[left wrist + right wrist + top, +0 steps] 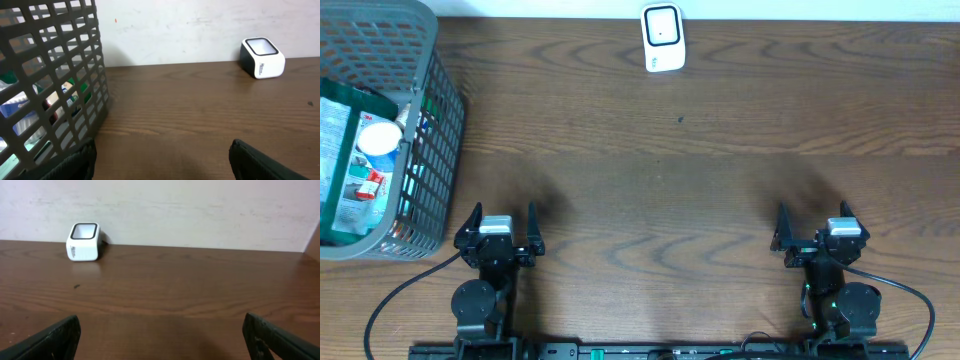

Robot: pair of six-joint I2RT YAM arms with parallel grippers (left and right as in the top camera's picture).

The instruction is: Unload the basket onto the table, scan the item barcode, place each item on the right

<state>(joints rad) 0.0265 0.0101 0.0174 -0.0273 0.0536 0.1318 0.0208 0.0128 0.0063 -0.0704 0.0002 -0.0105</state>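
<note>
A small white barcode scanner point(662, 38) with a dark window stands at the table's far edge by the wall; it also shows in the left wrist view point(262, 58) and the right wrist view point(84, 242). Packaged items point(360, 160) lie in a grey mesh basket point(430, 150) at the far left, seen through its wall point(55, 100). My left gripper point(502, 232) is open near the front edge, right of the basket, with bare wood between its fingers point(75, 162). My right gripper point(817, 236) is open at the front right, nothing between its fingers point(50, 340).
The wooden table point(660, 180) runs from the basket to the right edge. A pale wall point(175, 210) rises right behind the scanner. Black cables point(390, 300) trail from both arm bases along the front edge.
</note>
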